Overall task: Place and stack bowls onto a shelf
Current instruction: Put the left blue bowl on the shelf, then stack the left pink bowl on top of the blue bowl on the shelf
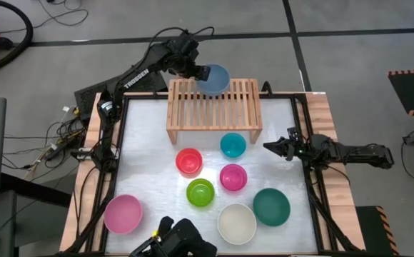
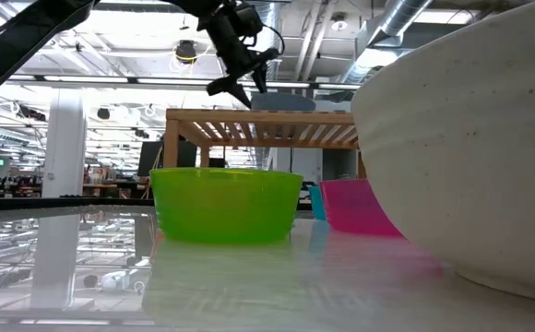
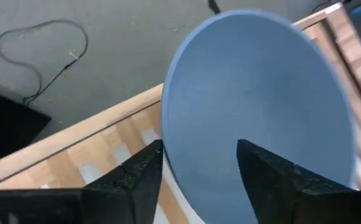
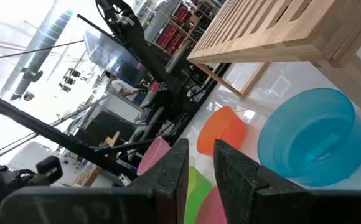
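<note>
The blue bowl (image 1: 215, 81) sits on the far edge of the light-wood shelf (image 1: 213, 111), near its middle; in the low view the blue bowl (image 2: 283, 100) shows above the slatted top (image 2: 277, 129). My left gripper (image 1: 198, 71) is open at the bowl's left rim. In the left wrist view one finger (image 3: 140, 177) stands outside the rim (image 3: 164, 124) and the other finger (image 3: 274, 177) over the bowl's inside (image 3: 255, 106); whether either touches, I cannot tell. My right gripper (image 1: 273, 148) waits near the table's right edge, its fingers a narrow gap apart, beside the cyan bowl (image 1: 233, 145).
On the table in front of the shelf stand the red bowl (image 1: 189, 160), magenta bowl (image 1: 233, 177), lime green bowl (image 1: 200, 192), cream-white bowl (image 1: 236, 223), dark teal bowl (image 1: 271, 206) and pink bowl (image 1: 123, 213). Most of the shelf top is bare.
</note>
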`<state>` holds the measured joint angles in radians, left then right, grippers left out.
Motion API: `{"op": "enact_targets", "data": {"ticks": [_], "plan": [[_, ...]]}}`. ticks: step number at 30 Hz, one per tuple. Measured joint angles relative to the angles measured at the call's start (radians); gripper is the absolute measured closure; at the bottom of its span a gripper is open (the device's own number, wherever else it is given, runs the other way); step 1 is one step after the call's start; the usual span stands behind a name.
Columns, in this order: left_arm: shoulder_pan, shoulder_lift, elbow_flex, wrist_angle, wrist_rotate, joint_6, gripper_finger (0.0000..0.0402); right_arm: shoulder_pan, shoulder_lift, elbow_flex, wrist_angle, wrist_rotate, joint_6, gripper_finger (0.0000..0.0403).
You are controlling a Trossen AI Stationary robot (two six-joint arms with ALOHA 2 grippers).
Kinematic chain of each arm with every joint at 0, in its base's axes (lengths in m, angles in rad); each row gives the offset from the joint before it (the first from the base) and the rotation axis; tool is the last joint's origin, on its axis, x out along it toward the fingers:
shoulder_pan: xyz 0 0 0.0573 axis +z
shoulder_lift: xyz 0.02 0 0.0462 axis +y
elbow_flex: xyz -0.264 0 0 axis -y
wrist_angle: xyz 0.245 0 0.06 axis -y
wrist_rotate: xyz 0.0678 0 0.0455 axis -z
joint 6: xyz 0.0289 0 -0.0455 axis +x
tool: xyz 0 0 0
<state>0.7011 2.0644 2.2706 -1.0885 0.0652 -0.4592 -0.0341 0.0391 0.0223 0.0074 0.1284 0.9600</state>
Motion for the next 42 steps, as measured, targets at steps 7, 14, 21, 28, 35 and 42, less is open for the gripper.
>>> {"op": "enact_targets", "data": {"ticks": [7, 14, 21, 28, 35, 42], "plan": [[0.001, -0.031, 0.07, -0.042, 0.008, 0.081, 0.02, 0.0, 0.0, 0.0, 0.0, 0.0, 0.0, 0.03], [-0.004, -0.117, 0.083, -0.291, 0.053, 0.244, 0.02, 0.0, 0.0, 0.0, 0.0, 0.0, 0.0, 0.03], [-0.188, -0.31, 0.044, -0.47, 0.194, 0.432, 0.02, 0.0, 0.0, 0.0, 0.0, 0.0, -0.026, 0.03], [-0.543, -0.488, 0.02, -0.475, 0.062, 0.462, 0.02, 0.0, 0.0, 0.0, -0.002, -0.001, -0.034, 0.03], [-0.801, -0.562, -0.147, -0.482, -0.042, 0.117, 0.02, 0.0, 0.0, 0.0, -0.002, 0.0, -0.051, 0.03], [-0.986, -0.574, -0.476, -0.487, -0.044, -0.358, 0.02, 0.0, 0.001, 0.0, -0.001, 0.0, -0.051, 0.03]]}}
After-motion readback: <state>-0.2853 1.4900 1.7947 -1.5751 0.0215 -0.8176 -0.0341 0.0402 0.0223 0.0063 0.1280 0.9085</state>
